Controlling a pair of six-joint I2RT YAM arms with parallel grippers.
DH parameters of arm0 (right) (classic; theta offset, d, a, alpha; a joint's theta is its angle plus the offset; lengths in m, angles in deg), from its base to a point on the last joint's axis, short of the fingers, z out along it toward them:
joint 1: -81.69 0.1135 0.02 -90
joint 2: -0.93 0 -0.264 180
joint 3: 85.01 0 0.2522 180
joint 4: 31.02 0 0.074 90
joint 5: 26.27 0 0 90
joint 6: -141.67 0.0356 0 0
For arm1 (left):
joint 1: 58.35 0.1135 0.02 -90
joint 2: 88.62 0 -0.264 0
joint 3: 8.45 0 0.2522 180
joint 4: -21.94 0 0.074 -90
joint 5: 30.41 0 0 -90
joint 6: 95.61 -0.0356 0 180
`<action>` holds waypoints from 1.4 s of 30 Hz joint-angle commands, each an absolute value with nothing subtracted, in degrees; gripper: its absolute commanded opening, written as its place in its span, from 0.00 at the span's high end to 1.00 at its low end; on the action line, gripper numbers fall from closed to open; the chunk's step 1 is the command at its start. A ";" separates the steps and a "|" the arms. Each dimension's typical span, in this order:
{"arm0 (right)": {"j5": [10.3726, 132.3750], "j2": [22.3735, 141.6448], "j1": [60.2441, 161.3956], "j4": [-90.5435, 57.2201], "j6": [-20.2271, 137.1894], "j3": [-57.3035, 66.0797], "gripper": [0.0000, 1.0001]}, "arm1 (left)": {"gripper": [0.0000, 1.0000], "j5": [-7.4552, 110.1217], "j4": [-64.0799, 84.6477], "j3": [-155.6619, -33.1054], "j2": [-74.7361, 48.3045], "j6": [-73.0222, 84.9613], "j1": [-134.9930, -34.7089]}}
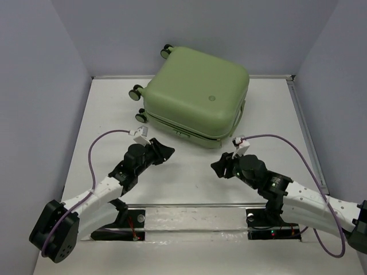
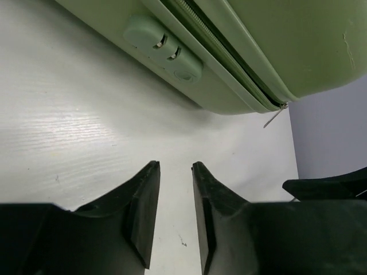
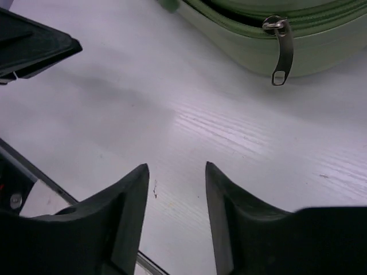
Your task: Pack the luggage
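Observation:
The luggage [image 1: 195, 96], a light olive-green hard-shell suitcase, lies closed on the table at the back centre, wheels to the left. Its zip seam and combination lock [image 2: 163, 47] face the arms. A metal zip pull [image 3: 280, 48] hangs at its near right corner. My left gripper [image 1: 168, 151] hovers just short of the case's front edge, open with a narrow gap and only bare table between its fingers [image 2: 175, 166]. My right gripper [image 1: 217, 167] sits below the case's near right corner, open and holding nothing [image 3: 176, 167].
The white table [image 1: 189, 183] is ringed by grey walls. A metal rail [image 1: 189, 205] runs across the near edge between the arm bases. Purple cables [image 1: 287, 140] loop from each wrist. The other arm's fingers [image 3: 34, 48] show at the top left of the right wrist view.

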State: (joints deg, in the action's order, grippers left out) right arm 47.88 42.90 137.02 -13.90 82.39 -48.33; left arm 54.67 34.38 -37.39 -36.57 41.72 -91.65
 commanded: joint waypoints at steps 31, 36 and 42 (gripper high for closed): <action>43.17 66.07 121.95 -40.74 75.31 -44.25 0.93 | 0.45 48.08 47.63 -60.45 -2.13 23.04 -86.21; 43.86 52.73 121.95 -26.09 75.05 -46.20 0.93 | 0.59 49.93 50.71 -57.72 -4.33 21.28 -89.02; 51.43 53.48 126.31 -24.45 75.66 -45.68 0.93 | 0.73 47.47 54.32 -60.00 0.40 25.41 -91.65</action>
State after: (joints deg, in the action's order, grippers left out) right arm 46.56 52.65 121.64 -25.31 75.59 -46.43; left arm 47.47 45.00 -57.83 -2.39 24.67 -89.99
